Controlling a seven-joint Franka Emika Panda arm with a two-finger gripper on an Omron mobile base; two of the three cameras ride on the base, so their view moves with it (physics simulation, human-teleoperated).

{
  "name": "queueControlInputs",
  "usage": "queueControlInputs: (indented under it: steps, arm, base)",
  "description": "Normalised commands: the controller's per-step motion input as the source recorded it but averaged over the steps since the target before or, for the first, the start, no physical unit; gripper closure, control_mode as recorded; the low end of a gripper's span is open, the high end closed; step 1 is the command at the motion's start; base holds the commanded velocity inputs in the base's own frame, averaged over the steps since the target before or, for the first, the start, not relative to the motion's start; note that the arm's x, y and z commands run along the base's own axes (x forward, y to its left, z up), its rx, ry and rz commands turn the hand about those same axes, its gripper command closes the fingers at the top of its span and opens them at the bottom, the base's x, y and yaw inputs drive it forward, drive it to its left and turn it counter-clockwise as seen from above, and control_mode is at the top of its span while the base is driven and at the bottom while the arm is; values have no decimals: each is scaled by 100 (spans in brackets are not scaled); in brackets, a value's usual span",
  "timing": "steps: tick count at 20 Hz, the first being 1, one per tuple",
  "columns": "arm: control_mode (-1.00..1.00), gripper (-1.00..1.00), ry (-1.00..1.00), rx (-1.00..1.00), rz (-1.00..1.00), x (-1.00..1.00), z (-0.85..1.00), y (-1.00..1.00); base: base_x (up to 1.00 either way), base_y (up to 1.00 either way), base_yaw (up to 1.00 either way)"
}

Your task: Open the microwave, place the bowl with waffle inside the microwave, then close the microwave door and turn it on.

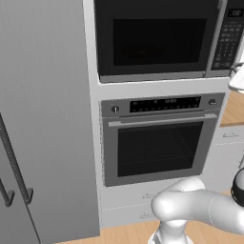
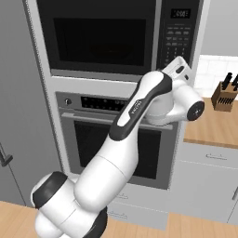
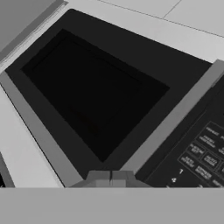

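Note:
The microwave is built in high in the wall unit. The microwave door is closed, with a dark window. Its slim grey handle runs along the door's right side, beside the black keypad panel. My gripper is shut with the fingertips pressed together, just in front of the handle's lower end. Whether they touch it I cannot tell. My white hand is raised to the microwave's lower right corner. The bowl with waffle is out of view.
A steel oven with knobs and a bar handle sits directly below the microwave. A tall grey cabinet stands to the left. To the right, a wooden counter carries a knife block, with drawers underneath.

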Motion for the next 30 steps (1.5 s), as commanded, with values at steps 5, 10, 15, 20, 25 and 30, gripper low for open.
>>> queueControlInputs:
  steps: [5, 10, 15, 20, 25, 30]
  arm:
    - [-100, 100, 0, -13, 0, 0, -1, 0]
    - [-100, 100, 0, -10, -2, 2, -9, 0]
    - [-100, 100, 0, -13, -11, 0, -3, 0]
    - [-100, 100, 0, -14, -18, 1, -2, 0]
    - [-100, 100, 0, -11, -14, 7, -11, 3]
    - [-100, 100, 0, -3, -7, 19, -13, 0]
  base:
    - [0, 0, 0]
    - [0, 0, 0]
    - [0, 0, 0]
    - [0, 0, 0]
    - [0, 0, 0]
    - [0, 0, 0]
